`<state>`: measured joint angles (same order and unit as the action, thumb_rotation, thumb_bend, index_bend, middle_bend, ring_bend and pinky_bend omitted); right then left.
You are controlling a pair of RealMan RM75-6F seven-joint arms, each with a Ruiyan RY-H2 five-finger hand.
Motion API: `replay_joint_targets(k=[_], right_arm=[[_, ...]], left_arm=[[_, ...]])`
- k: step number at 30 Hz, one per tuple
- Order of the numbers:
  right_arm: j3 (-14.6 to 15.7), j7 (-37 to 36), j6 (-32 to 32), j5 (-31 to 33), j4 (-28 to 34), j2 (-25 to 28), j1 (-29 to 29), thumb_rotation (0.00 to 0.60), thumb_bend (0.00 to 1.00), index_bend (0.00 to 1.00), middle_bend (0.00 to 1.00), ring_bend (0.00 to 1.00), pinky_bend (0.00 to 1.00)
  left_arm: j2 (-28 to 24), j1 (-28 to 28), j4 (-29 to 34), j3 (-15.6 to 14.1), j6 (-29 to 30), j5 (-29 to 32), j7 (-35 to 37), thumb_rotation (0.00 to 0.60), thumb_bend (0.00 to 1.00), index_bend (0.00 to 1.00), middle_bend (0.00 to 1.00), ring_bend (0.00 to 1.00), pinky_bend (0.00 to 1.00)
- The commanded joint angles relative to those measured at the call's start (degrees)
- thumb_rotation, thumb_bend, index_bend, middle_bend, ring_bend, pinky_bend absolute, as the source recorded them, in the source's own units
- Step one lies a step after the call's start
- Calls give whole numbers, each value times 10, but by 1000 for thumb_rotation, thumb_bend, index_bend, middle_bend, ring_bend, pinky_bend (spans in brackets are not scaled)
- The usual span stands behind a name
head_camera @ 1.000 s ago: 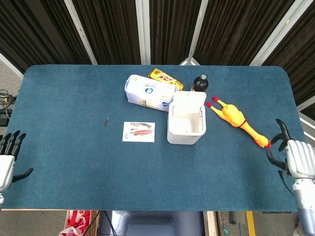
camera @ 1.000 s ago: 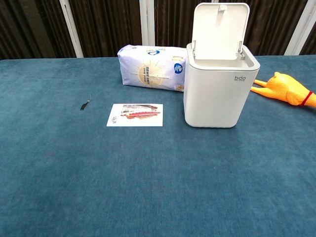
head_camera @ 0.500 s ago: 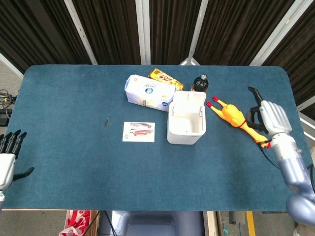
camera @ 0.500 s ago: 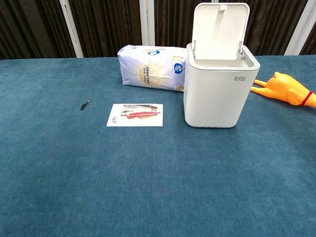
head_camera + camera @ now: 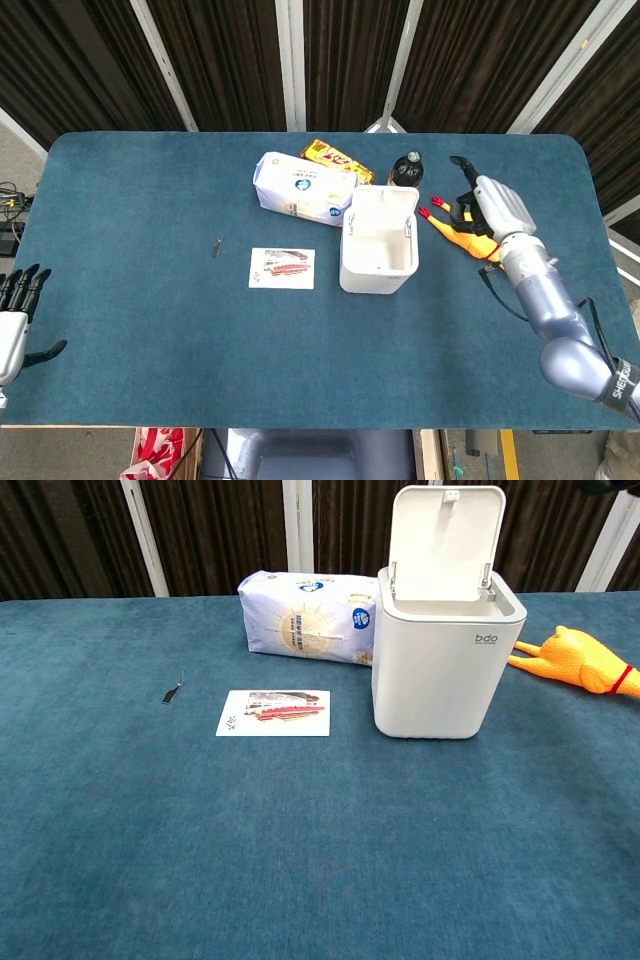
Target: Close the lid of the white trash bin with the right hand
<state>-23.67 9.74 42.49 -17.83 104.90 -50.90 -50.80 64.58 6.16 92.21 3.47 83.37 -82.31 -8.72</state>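
The white trash bin [image 5: 378,262] [image 5: 440,670] stands mid-table with its lid [image 5: 385,200] [image 5: 445,545] swung upright at the back. My right hand [image 5: 487,204] hovers in the air right of the bin, above the rubber chicken, fingers partly curled and holding nothing. In the chest view only a dark tip of my right hand [image 5: 605,485] shows at the top right corner. My left hand [image 5: 14,318] rests off the table's front left edge, open, fingers apart.
A yellow rubber chicken [image 5: 480,242] [image 5: 575,662] lies right of the bin. Behind the bin are a dark bottle [image 5: 406,170], a yellow snack pack [image 5: 336,159] and a white tissue pack [image 5: 303,188] [image 5: 310,618]. A printed card [image 5: 282,268] [image 5: 273,712] lies left of the bin.
My right hand has risen from the table's right front edge and swept up and left, ending over the chicken near the bin. The lid and left hand have not moved.
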Motion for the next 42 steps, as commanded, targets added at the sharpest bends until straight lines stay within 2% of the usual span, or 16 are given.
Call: replay_joint_targets(k=[1,17,23,30,42], right_arm=[[14,6,-10,37,-1,-6,-23,600,692,136,769,867,854],[35,-2,-6,80,24,-17,-77,600,696,156,769,867,854],[39,-6,-10,91,35,-16,-92,600,698,239,769,867,854],[45,-15,-14,89,73,0,-95,600,729,259,769,867,854],[56,-40,-15,39,166,34,-73,600,729,257,769,867,854]], left_arm=[[-1,0,0,0,0,0,1,600,0,0,0,0,0],[-1,3,1,-5,-5,-6,0,600,0,0,0,0,0],[-2,5,2,-5,-10,-4,3,600,0,0,0,0,0],[-6,5,4,-7,-14,-3,2,600,0,0,0,0,0],[-6,6,7,-11,-13,-9,-5,600,0,0,0,0,0]])
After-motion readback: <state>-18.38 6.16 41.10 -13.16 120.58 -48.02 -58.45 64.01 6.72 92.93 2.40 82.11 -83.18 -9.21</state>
